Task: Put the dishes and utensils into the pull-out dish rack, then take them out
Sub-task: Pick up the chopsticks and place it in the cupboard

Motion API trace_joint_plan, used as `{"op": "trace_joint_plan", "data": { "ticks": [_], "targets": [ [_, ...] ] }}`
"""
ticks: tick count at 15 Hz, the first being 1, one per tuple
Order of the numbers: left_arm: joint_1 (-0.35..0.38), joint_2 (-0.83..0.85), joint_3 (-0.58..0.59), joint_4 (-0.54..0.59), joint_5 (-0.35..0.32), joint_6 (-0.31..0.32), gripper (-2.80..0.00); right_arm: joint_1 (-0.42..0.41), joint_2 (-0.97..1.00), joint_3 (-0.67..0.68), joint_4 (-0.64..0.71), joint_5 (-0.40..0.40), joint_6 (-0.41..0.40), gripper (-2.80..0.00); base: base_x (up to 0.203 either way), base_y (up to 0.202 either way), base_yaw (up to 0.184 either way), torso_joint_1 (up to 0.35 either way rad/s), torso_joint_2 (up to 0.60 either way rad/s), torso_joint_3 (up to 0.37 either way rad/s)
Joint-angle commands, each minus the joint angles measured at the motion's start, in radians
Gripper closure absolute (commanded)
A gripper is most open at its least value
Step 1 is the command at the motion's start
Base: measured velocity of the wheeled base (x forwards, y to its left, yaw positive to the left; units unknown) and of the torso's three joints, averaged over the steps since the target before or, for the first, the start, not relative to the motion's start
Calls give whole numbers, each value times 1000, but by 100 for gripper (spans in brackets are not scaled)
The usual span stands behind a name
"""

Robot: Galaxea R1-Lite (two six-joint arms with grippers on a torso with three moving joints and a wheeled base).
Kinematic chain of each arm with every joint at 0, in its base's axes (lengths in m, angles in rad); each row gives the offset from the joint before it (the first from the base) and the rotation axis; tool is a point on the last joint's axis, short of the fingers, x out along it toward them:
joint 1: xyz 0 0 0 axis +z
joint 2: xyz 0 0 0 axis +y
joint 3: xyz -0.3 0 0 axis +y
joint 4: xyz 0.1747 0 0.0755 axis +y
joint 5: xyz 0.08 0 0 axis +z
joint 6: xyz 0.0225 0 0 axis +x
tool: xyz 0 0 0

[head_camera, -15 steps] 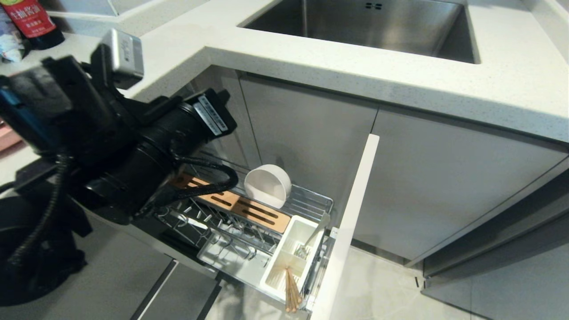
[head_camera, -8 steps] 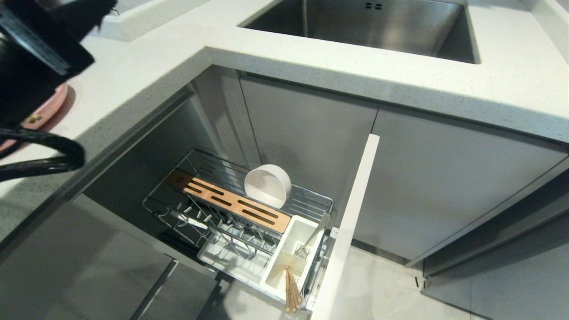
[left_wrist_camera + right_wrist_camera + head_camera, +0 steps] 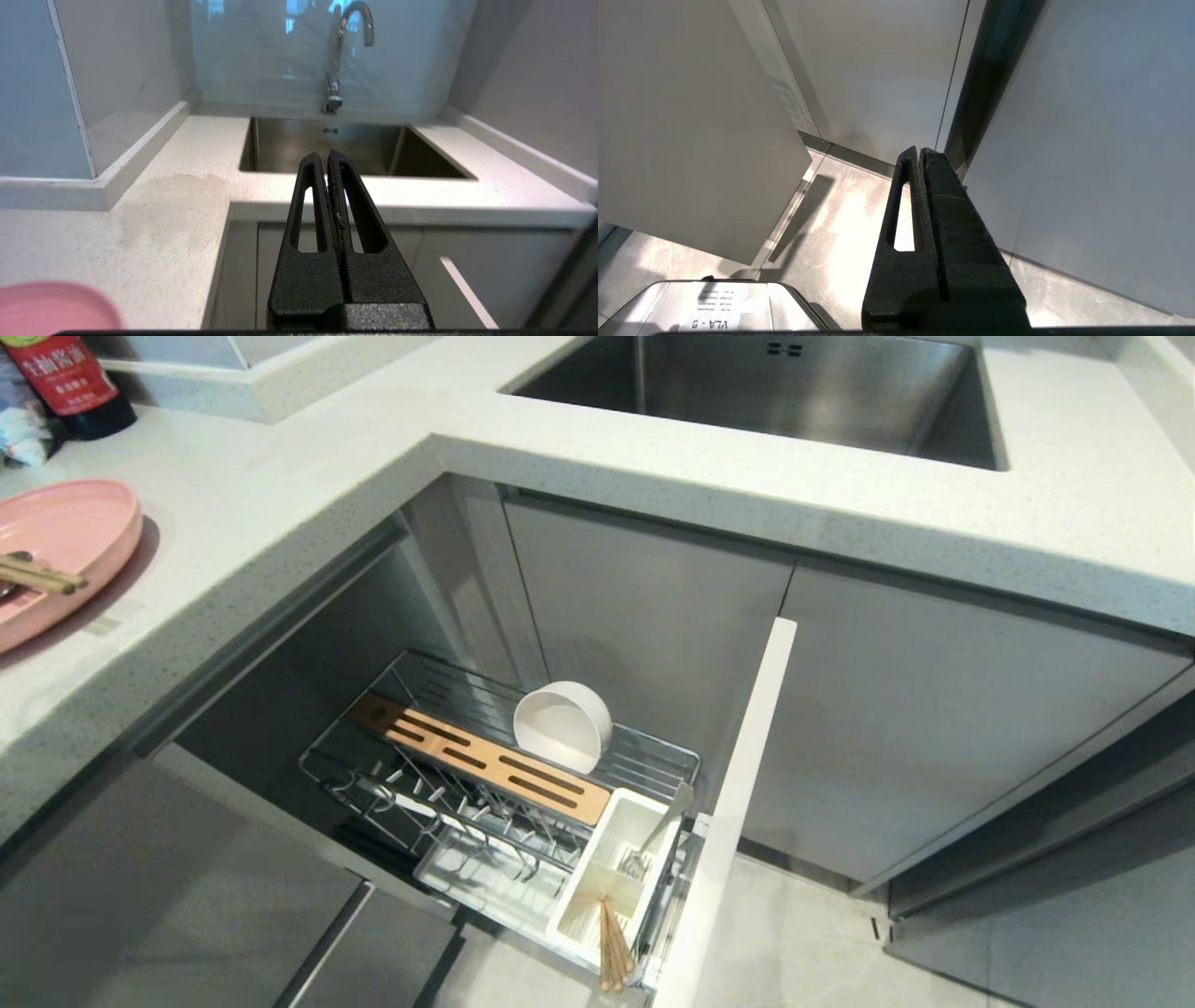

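We see a pink plate (image 3: pixel 65 537) on a speckled white counter (image 3: pixel 280 504), a white bowl (image 3: pixel 562 726), a brown wooden strip (image 3: pixel 476 761) and a red-labelled bottle (image 3: pixel 70 383).

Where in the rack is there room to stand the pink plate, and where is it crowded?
The prong rows between the wooden strip and the rack's near rail are bare. Behind the strip, the bowl fills the right end. The utensil box holds chopsticks and a utensil.

Plate (image 3: pixel 65 537) on counter (image 3: pixel 280 504), far left; bowl (image 3: pixel 561 728) in rack (image 3: pixel 504 775) below (chopsticks (image 3: pixel 613 947) in box (image 3: pixel 607 882)).
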Motion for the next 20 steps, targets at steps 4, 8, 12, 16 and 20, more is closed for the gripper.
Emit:
{"op": "trace_joint_plan", "data": {
  "ticks": [4,8,12,16,20],
  "targets": [
    [129,-313,-156,686,-75,19,0,1,0,0,0,0,-1,0,0,0,0,0,0,0],
    [207,-509,11,746,-22,30,0,1,0,0,0,0,0,0,0,0,0,0,0,0],
    [268,-638,210,756,57,84,0,1,0,0,0,0,-1,0,0,0,0,0,0,0],
    [277,-780,429,688,140,65,0,1,0,0,-1,0,-1,0,0,0,0,0,0,0],
    [277,-785,724,420,187,73,0,1,0,0,-1,0,-1,0,0,0,0,0,0,0]
  ]
}}
